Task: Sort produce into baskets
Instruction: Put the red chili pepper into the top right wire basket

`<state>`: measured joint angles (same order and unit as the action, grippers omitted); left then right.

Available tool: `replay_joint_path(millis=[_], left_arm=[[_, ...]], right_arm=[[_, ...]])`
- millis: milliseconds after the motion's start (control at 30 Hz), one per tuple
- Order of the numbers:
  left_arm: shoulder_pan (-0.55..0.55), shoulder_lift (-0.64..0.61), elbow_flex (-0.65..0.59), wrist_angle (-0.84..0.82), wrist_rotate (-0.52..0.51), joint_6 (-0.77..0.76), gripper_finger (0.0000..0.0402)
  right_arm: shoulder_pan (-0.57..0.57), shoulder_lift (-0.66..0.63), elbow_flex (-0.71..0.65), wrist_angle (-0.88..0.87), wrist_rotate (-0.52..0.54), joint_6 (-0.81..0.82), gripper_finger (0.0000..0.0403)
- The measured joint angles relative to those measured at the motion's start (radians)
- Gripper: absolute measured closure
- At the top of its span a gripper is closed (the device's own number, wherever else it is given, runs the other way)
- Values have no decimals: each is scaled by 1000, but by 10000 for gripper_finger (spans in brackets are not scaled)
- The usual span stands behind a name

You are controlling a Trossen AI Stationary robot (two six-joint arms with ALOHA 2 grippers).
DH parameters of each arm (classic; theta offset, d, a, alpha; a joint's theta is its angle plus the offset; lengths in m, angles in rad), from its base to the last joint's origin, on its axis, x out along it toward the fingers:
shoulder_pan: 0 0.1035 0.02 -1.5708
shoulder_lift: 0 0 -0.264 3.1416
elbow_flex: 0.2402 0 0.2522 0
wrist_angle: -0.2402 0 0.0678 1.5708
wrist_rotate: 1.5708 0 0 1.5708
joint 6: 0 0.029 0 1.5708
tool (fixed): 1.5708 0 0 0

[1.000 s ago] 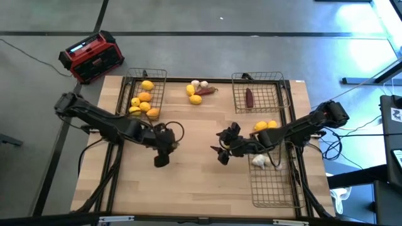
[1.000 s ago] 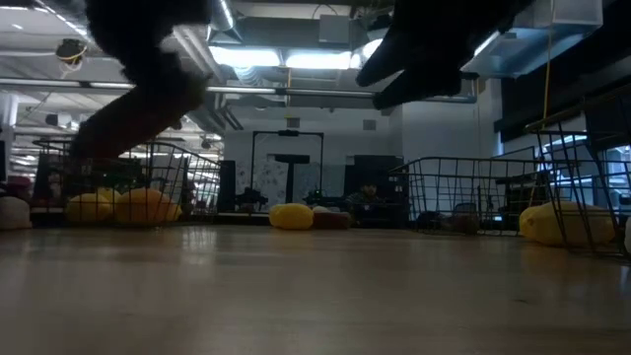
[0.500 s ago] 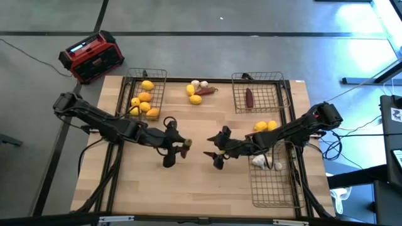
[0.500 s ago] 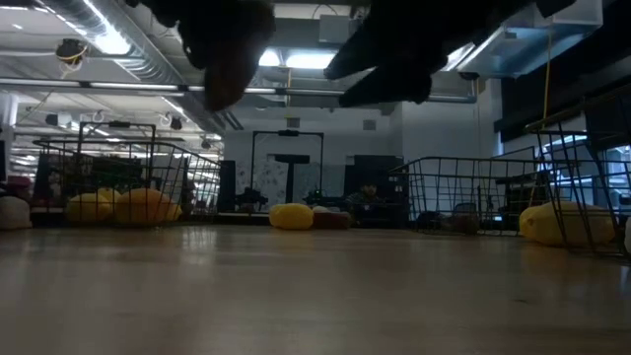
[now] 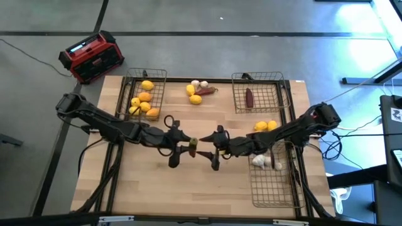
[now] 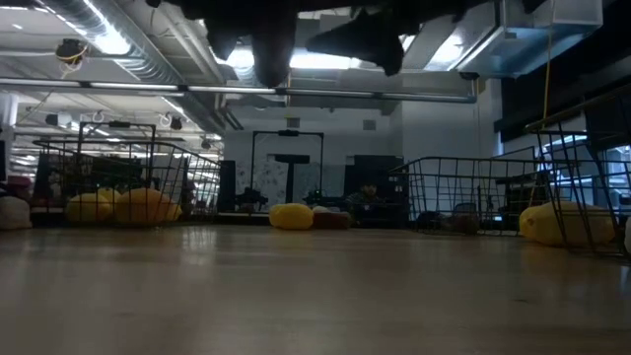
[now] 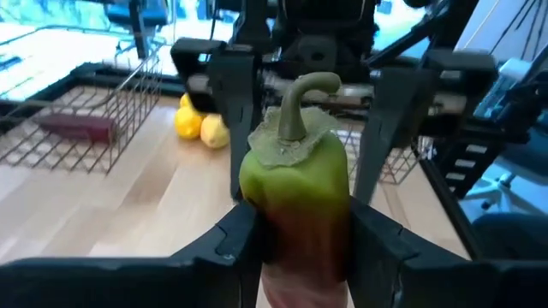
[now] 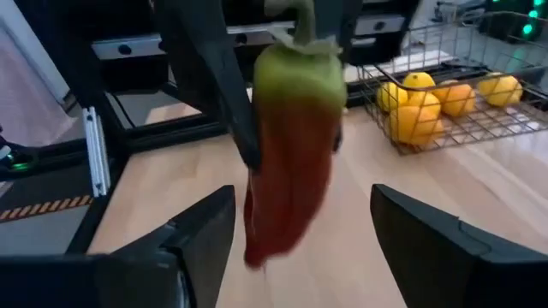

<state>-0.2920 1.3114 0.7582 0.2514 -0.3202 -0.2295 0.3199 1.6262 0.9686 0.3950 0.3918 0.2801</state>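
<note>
A red-and-black box (image 5: pixel 92 57) sits on the floor off the bench's (image 5: pixel 188 182) far left corner, and the left wire basket (image 5: pixel 143 94) holds yellow and orange lemons (image 5: pixel 144 102). Above mid-bench the left tool (image 5: pixel 188 147) grips a red pepper with a green top (image 7: pixel 296 205), while the right tool (image 5: pixel 208 151) faces it with fingers spread on either side of the pepper, not clamped. Loose produce (image 5: pixel 198 91) lies at the far edge, the far right basket (image 5: pixel 259 93) holds one dark red piece (image 5: pixel 249 97), and the near right basket (image 5: pixel 274 177) holds two lemons (image 5: pixel 265 126) and white garlic bulbs (image 5: pixel 261 161).
</note>
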Motion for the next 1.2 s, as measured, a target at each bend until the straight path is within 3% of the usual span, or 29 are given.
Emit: replay_joint_path(millis=[200,433,800,1033,1200], left_arm=[[1,45,0,126,-5,56,279],[17,46,-1,130,-10,64,279],[20,45,-1,123,1,52,275],[21,42,-1,124,-15,30,206],[21,-16,-1,-34,-14,-12,165]], right_arm=[[-6,76,0,82,-1,14,147],[-6,115,-2,134,-2,21,176],[-6,114,-2,168,0,-45,324],[-6,112,-1,134,41,-72,309],[-6,42,-2,46,96,-110,303]])
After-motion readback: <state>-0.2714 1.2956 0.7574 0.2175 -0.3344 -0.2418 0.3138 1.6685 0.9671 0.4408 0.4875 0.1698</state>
